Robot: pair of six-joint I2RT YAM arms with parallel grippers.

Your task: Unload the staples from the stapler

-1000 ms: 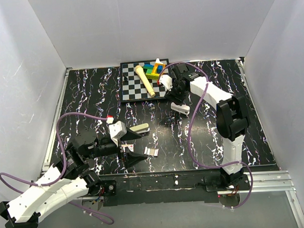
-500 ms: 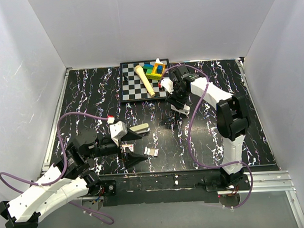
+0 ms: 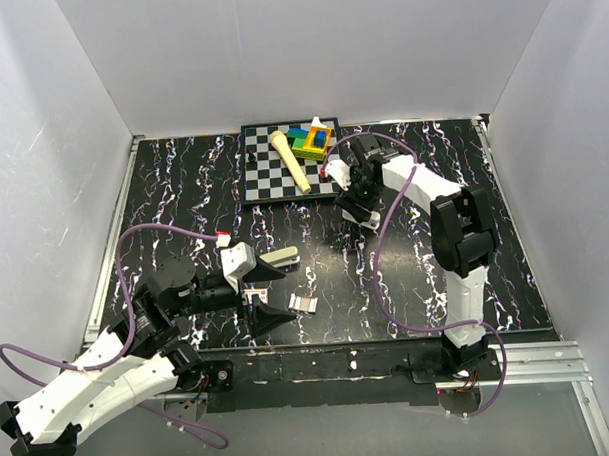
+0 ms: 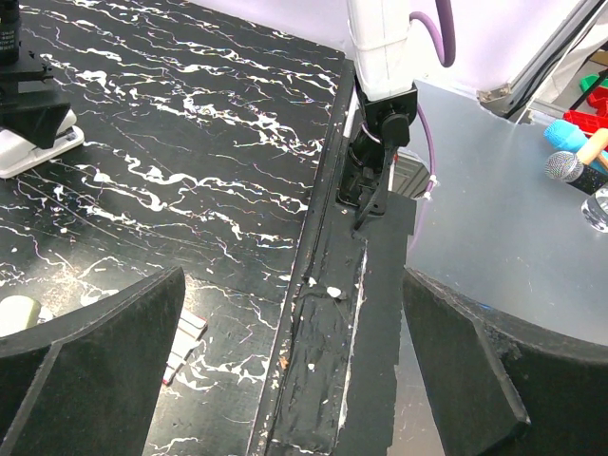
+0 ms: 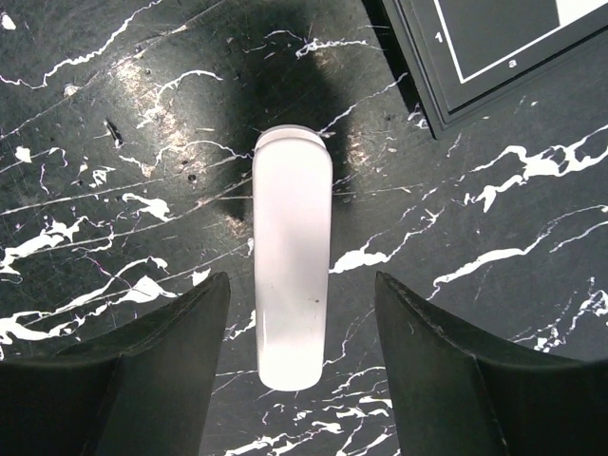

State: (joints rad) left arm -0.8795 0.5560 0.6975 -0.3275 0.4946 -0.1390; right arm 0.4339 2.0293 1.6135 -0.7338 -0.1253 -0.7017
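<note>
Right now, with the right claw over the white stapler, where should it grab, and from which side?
Grip the white stapler mid-body, across its narrow width, coming straight down. It lies flat, long and slim, with both long sides clear. The open right claw straddles it with a finger on each side, so closing there should catch it squarely.

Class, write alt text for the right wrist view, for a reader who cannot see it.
A white stapler lies flat on the black marbled table, seen from straight above. It sits between the open jaws of the right gripper, which do not touch it. A corner of a chessboard shows at top right.
</note>
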